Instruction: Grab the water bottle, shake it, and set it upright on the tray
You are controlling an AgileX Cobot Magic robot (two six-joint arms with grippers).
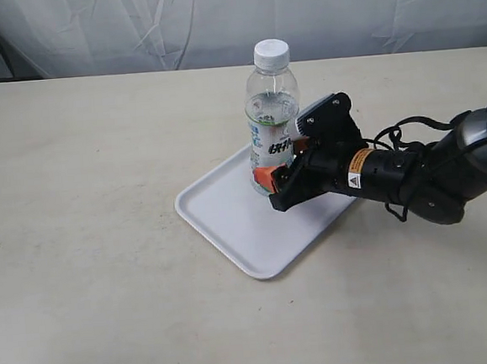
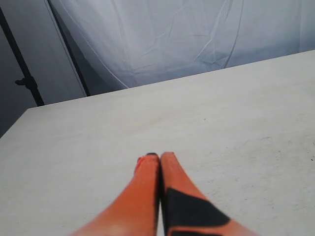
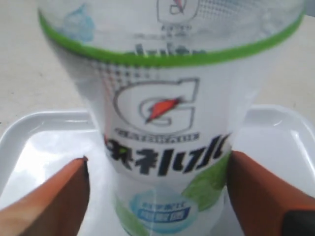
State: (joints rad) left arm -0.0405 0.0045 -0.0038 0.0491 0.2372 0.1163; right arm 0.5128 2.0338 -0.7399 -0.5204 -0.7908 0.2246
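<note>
Shows the water bottle [image 1: 272, 112] upright on the tray [image 1: 230, 225], toward its far side, with the right gripper [image 1: 279, 167] set around the lower label. One finger [image 3: 256, 191] at the bottle's wall, the other finger [image 3: 54, 196] parted from it by a sliver of tray, so read as spread and slack rather than clamped; left gripper [image 2: 160, 158] pressed closed on nothing above bare table [image 2: 236, 108]. Judged almost complete: standing apparently done, only clearing the arm away left; whether shaken, not shown.
</note>
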